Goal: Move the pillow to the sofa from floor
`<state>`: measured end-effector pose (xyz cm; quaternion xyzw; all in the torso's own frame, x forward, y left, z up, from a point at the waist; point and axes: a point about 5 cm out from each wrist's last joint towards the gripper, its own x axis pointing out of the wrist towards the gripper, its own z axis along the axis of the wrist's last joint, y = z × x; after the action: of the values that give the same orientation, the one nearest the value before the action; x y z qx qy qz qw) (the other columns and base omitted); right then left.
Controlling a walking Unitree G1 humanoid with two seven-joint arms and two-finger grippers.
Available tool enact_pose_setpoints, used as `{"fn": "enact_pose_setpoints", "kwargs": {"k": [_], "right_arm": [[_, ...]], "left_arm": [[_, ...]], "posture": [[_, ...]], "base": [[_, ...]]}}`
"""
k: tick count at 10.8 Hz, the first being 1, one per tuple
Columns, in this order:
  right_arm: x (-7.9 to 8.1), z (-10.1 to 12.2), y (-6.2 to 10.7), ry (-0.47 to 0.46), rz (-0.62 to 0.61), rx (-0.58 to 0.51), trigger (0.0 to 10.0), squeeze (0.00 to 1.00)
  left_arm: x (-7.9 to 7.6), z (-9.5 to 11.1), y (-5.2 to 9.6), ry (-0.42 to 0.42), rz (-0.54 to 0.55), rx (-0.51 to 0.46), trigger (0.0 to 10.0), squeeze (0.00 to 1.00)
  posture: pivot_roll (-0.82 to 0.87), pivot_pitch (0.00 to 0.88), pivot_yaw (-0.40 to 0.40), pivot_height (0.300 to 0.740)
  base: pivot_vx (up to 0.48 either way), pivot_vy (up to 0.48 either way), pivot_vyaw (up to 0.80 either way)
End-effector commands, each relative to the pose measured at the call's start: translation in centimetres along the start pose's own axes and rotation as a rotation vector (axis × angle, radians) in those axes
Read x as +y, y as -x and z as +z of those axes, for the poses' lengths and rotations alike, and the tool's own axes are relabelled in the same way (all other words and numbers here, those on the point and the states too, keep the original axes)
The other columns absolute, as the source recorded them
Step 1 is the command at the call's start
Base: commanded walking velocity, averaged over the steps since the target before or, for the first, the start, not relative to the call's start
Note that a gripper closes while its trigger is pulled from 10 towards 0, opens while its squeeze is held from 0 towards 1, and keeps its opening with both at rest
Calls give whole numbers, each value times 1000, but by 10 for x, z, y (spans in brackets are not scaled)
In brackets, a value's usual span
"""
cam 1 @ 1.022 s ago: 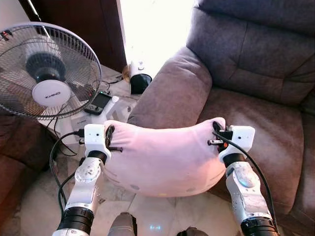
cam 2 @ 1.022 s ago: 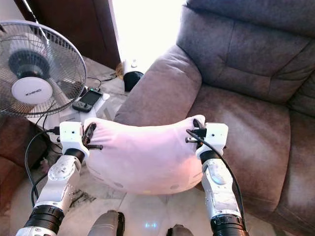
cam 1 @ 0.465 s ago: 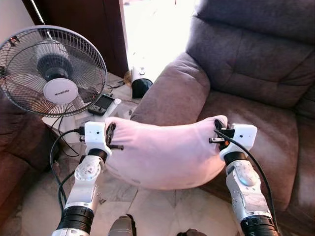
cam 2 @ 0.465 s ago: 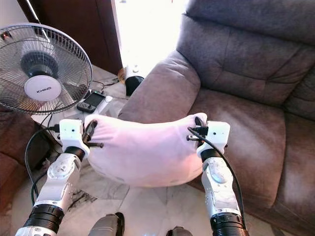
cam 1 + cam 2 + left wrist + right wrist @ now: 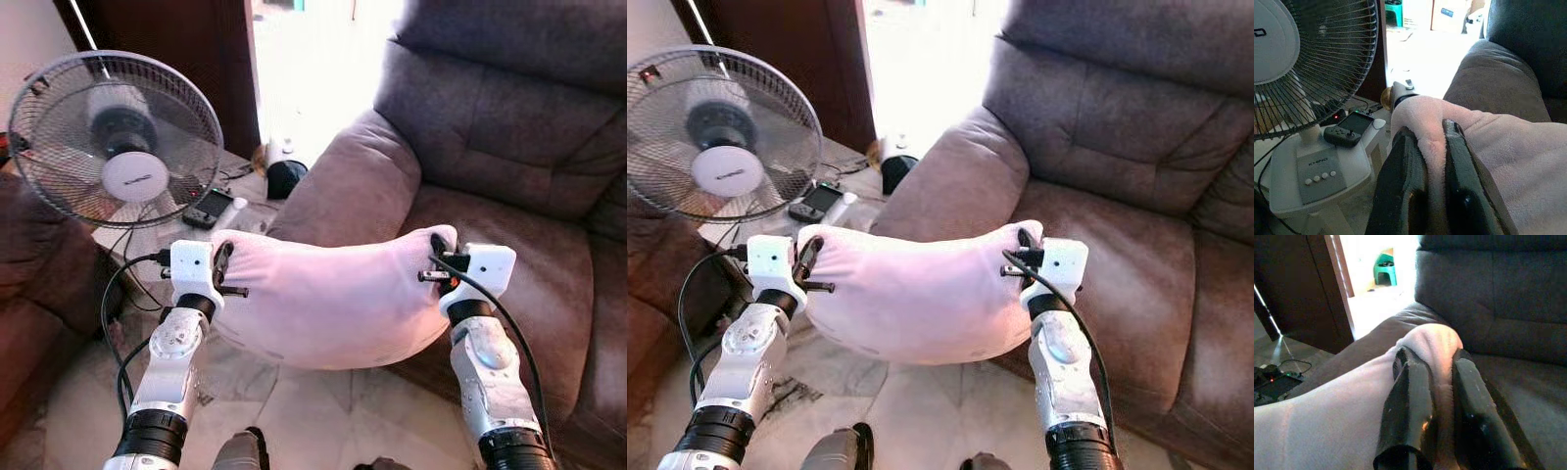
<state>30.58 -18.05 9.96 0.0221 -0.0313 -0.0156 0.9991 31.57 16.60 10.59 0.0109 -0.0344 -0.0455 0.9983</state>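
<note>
Left eye view: the pillow (image 5: 328,299) is hanging in the air between the two grippers, clear of the floor (image 5: 294,411) and just in front of the sofa (image 5: 509,196). It is sitting level with the sofa armrest (image 5: 353,186) and overlapping the front edge of the seat cushion (image 5: 519,245) in this view; whether it is touching the sofa cannot be told. Its middle is sagging into a curve, which suggests a soft filling that is carried only at its two ends.

The left gripper (image 5: 223,277) is pinching the pillow's left corner. In the left wrist view its two fingers (image 5: 1405,191) are closing on a fold of the pink fabric with almost no gap. The right gripper (image 5: 435,264) is pinching the opposite corner in the same way; the right wrist view is showing its fingers (image 5: 1410,416) squeezing a ridge of fabric with the sofa backrest beyond. A two-point hold of this kind is keeping the pillow spread wide and stopping it from swinging.

Both arms are reaching forward and upward, forearms roughly parallel, wrists at about the same height.

A standing fan (image 5: 122,142) is occupying the left side, with a handheld game console (image 5: 209,207) lying on its white base (image 5: 1317,171).

The lift appears complete; the carry over the seat is the step in hand.
</note>
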Motion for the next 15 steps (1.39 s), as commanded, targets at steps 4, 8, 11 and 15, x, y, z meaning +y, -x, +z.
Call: {"fn": "enact_pose_setpoints", "kwargs": {"k": [4, 8, 11, 15], "right_arm": [[-3, 25, -8, -17, -21, -119, 10000, 0], [0, 24, -8, -20, -8, -110, 10000, 0], [0, 22, -8, -21, -1, -101, 10000, 0], [-2, 25, -8, -3, -23, -121, 10000, 0]], "left_arm": [[-2, 21, -5, -42, -28, -93, 10000, 0], [-2, 20, -5, -37, -30, -90, 10000, 0], [-2, 19, -5, -40, -31, -89, 10000, 0], [-2, 20, -5, -47, -28, -94, 10000, 0]], "posture": [[56, 63, -13, 740], [56, 54, -14, 740], [56, 62, -16, 740], [59, 75, -20, 740]], "base": [[0, 0, -106], [0, 0, -711], [0, 0, -635], [0, -238, -300]]}}
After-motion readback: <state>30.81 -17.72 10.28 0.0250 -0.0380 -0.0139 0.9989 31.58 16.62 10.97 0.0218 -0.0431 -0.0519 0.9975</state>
